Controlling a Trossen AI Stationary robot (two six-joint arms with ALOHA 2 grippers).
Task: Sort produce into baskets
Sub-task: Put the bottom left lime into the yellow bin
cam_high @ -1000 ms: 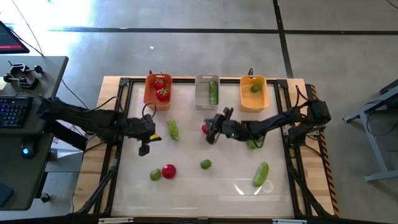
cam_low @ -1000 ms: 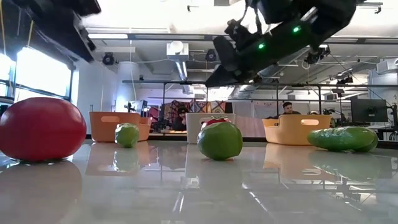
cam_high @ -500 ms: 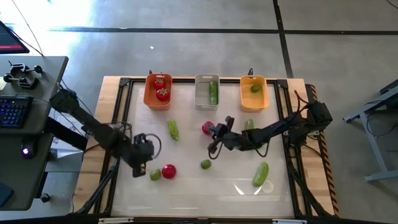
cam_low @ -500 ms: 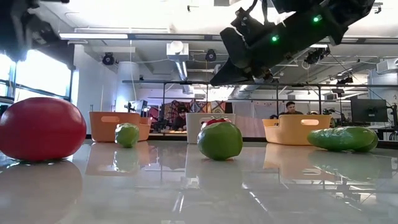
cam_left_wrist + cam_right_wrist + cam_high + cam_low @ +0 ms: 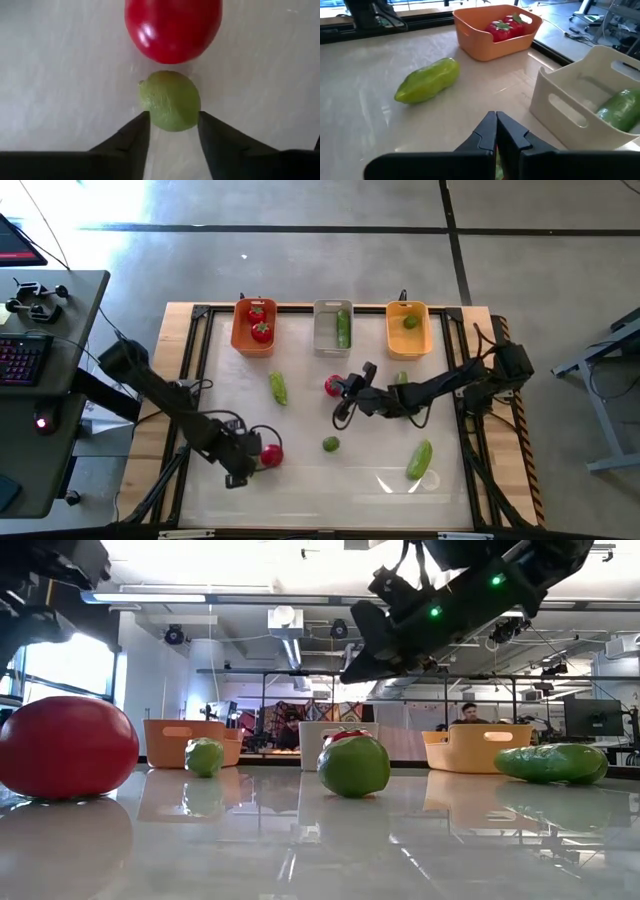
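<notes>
Since a second before, the left gripper (image 5: 243, 465) had swung from the table's middle left down toward 7 o'clock, and its open fingers (image 5: 134, 136) straddled a lime (image 5: 170, 100) lying on the table just beside a tomato (image 5: 173, 27). Near the centre, the right gripper (image 5: 343, 402) hung with fingers pressed shut, empty, close to another tomato (image 5: 333, 386). Baskets at 12 o'clock held two tomatoes, a cucumber (image 5: 343, 328), a lime.

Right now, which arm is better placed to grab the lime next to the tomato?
The left. The left gripper is open around that lime, beside the tomato; the right gripper, shut, is mid-table, farther off.
</notes>
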